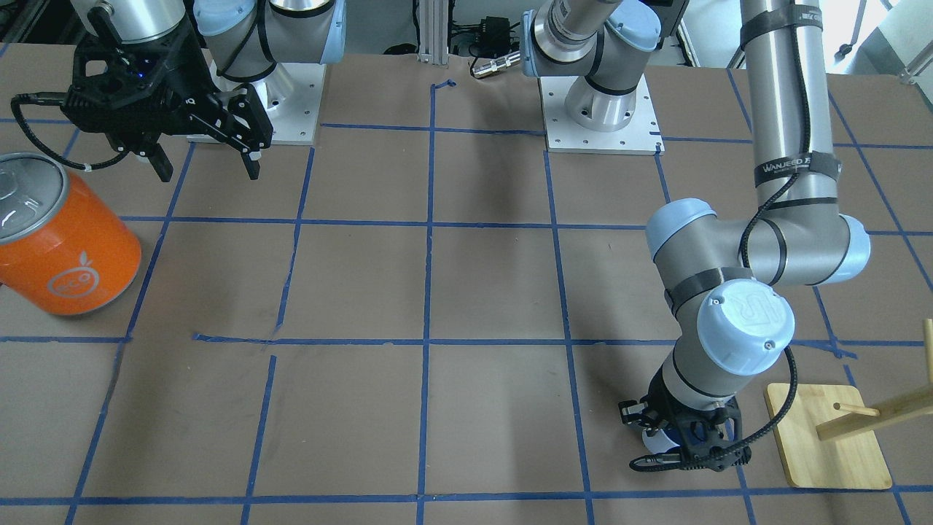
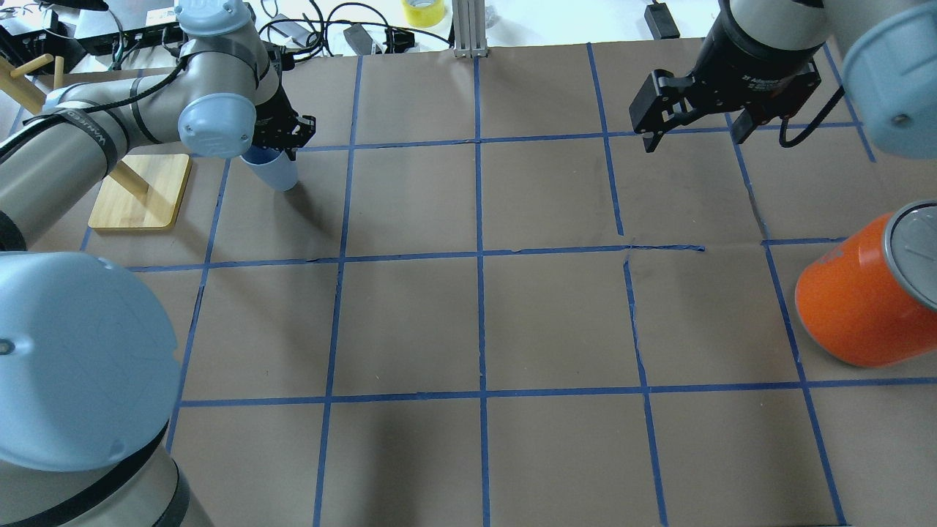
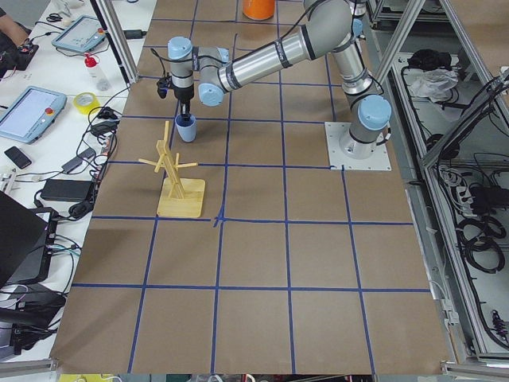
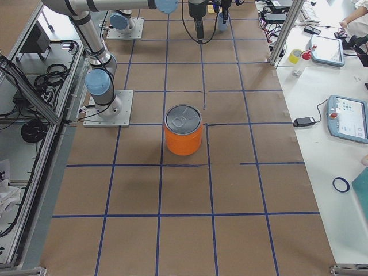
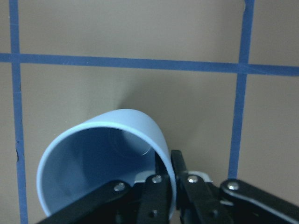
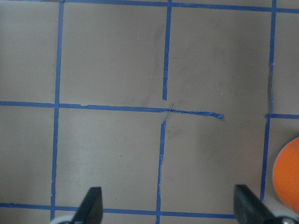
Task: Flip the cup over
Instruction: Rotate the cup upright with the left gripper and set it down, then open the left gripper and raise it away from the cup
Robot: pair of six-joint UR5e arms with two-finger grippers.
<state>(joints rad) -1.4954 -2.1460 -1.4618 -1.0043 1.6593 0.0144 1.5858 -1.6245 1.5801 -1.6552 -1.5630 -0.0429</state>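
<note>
The pale blue cup point(image 2: 273, 170) is at the table's far left, mouth up and slightly tilted, next to the wooden rack. My left gripper point(image 2: 282, 143) is shut on the cup's rim, one finger inside and one outside, as the left wrist view shows on the cup point(image 5: 105, 149) with the gripper point(image 5: 172, 164). From the front the wrist hides most of the cup point(image 1: 658, 442). I cannot tell whether its base touches the table. My right gripper point(image 2: 694, 139) hangs open and empty above the table, far from the cup; it also shows in the front view point(image 1: 208, 171).
A large orange can point(image 2: 864, 307) with a silver lid stands at the right edge; it also shows in the front view point(image 1: 69, 244). A wooden peg rack on a bamboo base point(image 2: 139, 192) stands just left of the cup. Blue tape lines grid the brown table.
</note>
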